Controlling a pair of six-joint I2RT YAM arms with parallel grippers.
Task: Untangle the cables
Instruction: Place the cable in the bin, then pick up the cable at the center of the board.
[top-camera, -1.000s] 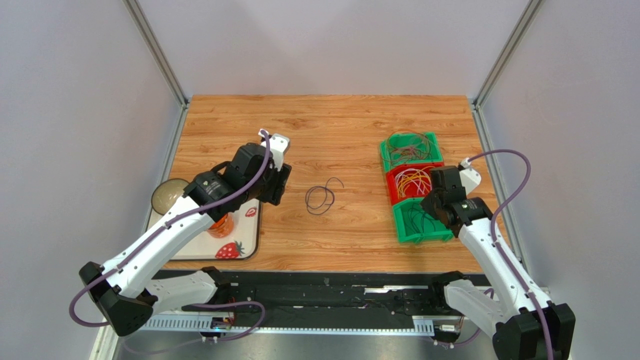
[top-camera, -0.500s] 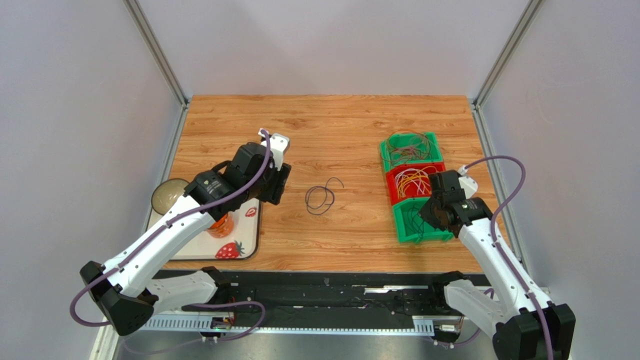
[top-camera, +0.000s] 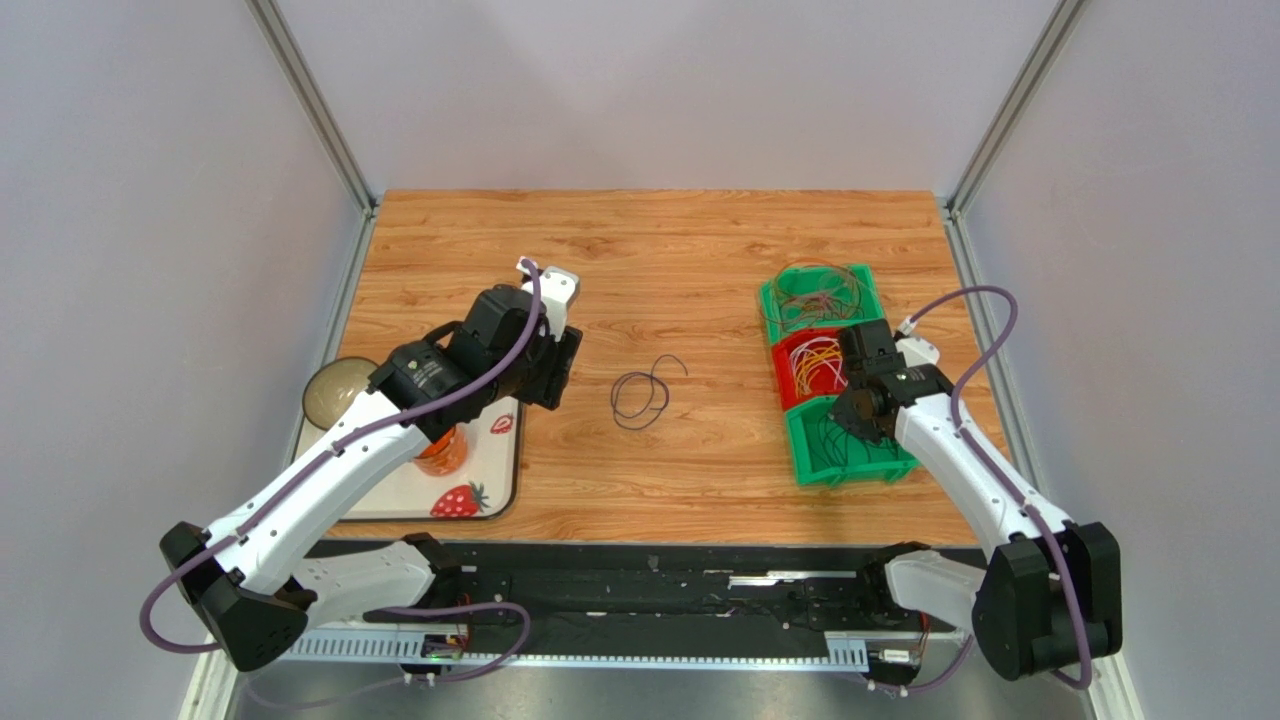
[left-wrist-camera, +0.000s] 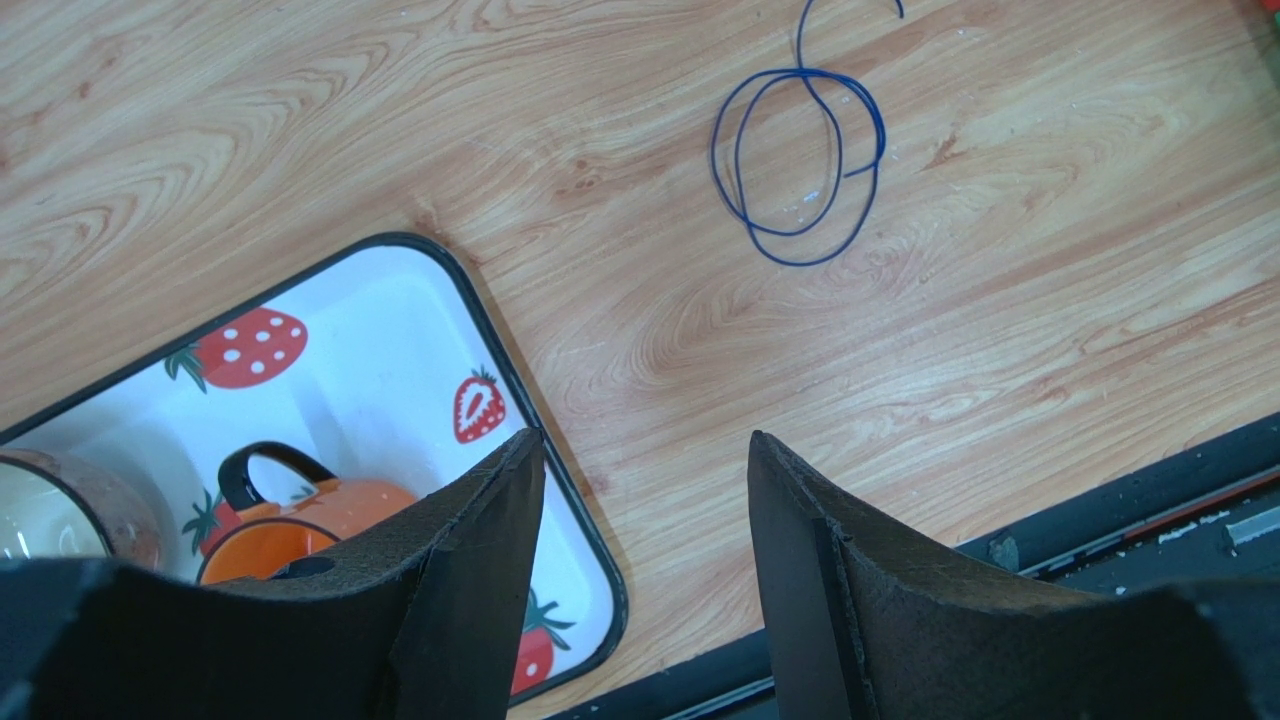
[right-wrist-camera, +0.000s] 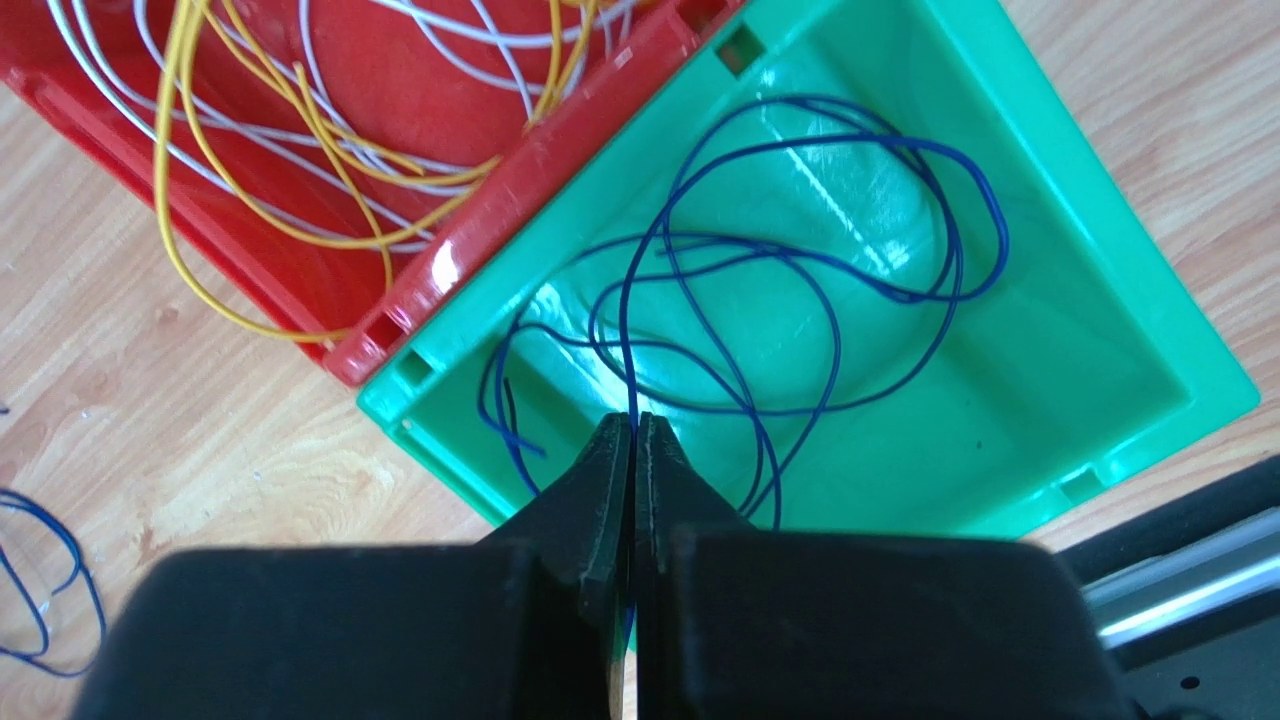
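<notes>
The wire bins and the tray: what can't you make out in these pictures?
Top view: wires in the far green bin are too thin and tangled to count.
Right wrist view: the red bin is cut off by the top edge; the shut right gripper hides where it pinches the blue wire.
Left wrist view: the left gripper covers part of the orange cup.

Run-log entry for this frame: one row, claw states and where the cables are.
left claw: open, over tray corner | right claw: shut on blue cable in green bin | loose blue loop: lying on table
</notes>
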